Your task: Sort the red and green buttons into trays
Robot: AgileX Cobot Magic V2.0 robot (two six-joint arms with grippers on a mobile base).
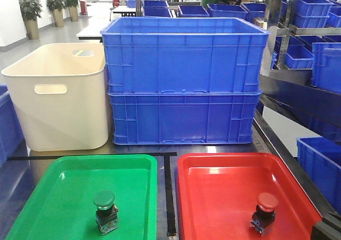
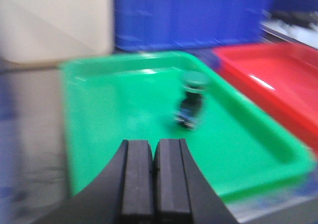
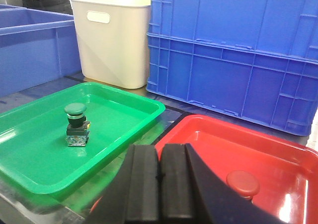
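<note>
A green button (image 1: 105, 212) stands upright in the green tray (image 1: 64, 187); it also shows in the left wrist view (image 2: 192, 100) and the right wrist view (image 3: 76, 124). A red button (image 1: 265, 213) stands in the red tray (image 1: 224, 187); its cap shows in the right wrist view (image 3: 242, 182). My left gripper (image 2: 154, 149) is shut and empty, above the near part of the green tray (image 2: 109, 129). My right gripper (image 3: 159, 154) is shut and empty, over the near left edge of the red tray (image 3: 208, 139). Neither gripper shows in the front view.
Two stacked blue crates (image 1: 184, 80) stand behind the trays, with a cream bin (image 1: 58, 96) to their left. A black tape line (image 1: 169, 192) runs between the trays. Shelves with blue bins (image 1: 314, 48) stand at the right.
</note>
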